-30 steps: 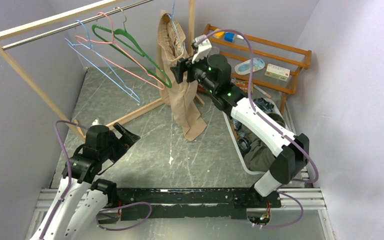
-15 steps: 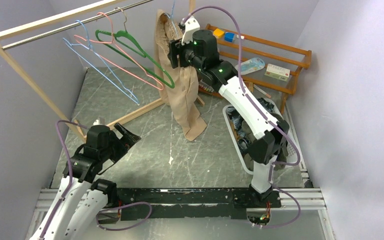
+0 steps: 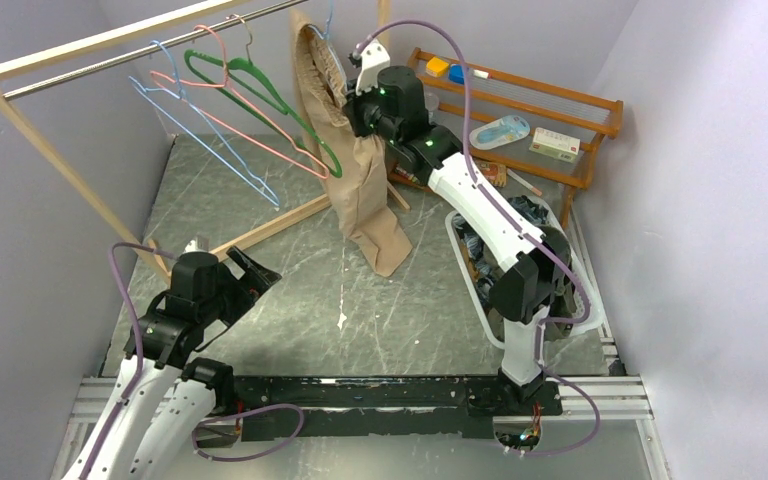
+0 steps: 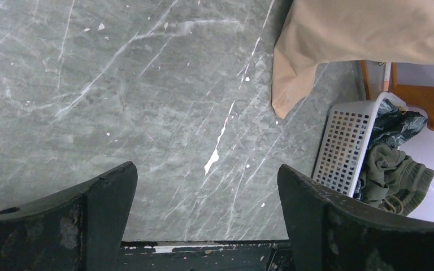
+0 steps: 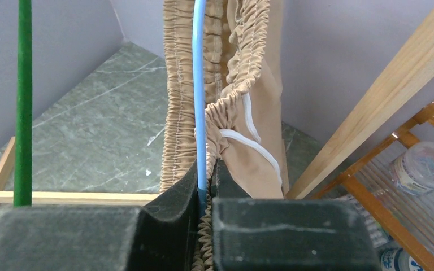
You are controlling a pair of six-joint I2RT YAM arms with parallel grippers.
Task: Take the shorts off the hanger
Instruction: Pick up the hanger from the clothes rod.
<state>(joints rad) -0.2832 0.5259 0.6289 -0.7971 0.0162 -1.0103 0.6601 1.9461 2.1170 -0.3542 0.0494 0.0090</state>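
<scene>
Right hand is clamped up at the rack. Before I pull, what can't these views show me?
Right wrist view: right hand shut on the blue hanger; whether the tan shorts' waistband is pinched too is hidden between the fingers.
Hanger's hook: cut off by that view's top edge, too small from above.
Basket contents: covered by the right arm from above, partly hidden by a gripper finger in the left wrist view.

Grey marbled table point(image 3: 290, 290) with white basket point(image 4: 344, 141)

On rail point(image 3: 150, 46): shorts point(image 3: 365, 190); basket point(image 4: 342, 147) to right; shelf point(image 3: 560, 100) behind basket.
</scene>
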